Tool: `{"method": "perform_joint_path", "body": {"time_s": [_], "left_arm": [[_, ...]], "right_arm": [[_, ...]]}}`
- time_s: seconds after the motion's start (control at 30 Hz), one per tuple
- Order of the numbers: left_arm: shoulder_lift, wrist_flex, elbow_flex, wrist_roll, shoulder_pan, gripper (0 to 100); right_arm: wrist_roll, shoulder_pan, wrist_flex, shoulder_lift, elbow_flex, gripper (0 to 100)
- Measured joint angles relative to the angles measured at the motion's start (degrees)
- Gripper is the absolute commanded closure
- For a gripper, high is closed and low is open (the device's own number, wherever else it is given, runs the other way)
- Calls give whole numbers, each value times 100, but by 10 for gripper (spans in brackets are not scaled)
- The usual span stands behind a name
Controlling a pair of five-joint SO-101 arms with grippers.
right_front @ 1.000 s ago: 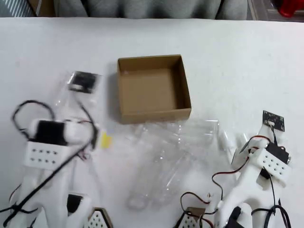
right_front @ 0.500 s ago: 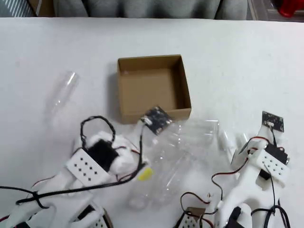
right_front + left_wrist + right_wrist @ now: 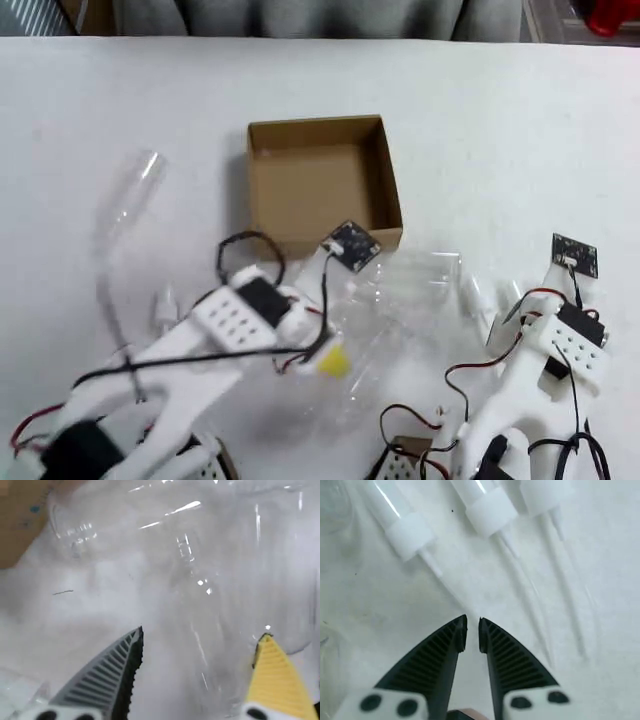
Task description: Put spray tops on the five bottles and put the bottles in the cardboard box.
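Left wrist view: the clear bottles [image 3: 210, 555] lie on their sides in a loose heap just ahead of the left gripper [image 3: 202, 634]. Its grey and yellow fingers are spread wide and grip nothing. One bottle body runs between the two fingertips and on beyond them; whether either finger touches it cannot be told. No bottle seen carries a spray top. A corner of the cardboard box [image 3: 17, 520] shows beyond the grey finger, past the heap.

High view: the heap sits directly in front of the box's near wall, with the left arm reaching across it from the side. A lone bottle [image 3: 135, 180] lies on its side well apart from both sets of fingers, out beyond the box's far side from the right arm. The box stands upright with its top open and nothing inside.

Right wrist view: three spray tops [image 3: 490, 512] lie side by side on the white table [image 3: 380, 605] just ahead of the right gripper [image 3: 472, 626], their white collars farther from the fingertips and their thin dip tubes trailing back past the tips. The black fingers are drawn together with only a slit between the tips, and nothing is between them. They touch no spray top.
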Motion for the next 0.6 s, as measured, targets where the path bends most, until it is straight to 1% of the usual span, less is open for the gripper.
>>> {"method": "perform_joint_path", "body": {"time_s": [0.13, 0.3, 0.43, 0.6], "left_arm": [[774, -9, -404, 404, -334, 659], [1046, -62, -440, 484, -413, 661], [1248, -484, -316, 721, -404, 661], [1503, -844, -158, 774, -413, 661]], "right_arm": [[0, 0, 0, 0, 0, 982], [53, 0, 0, 0, 0, 982], [70, 0, 0, 0, 0, 982], [79, 0, 0, 0, 0, 982]]}}
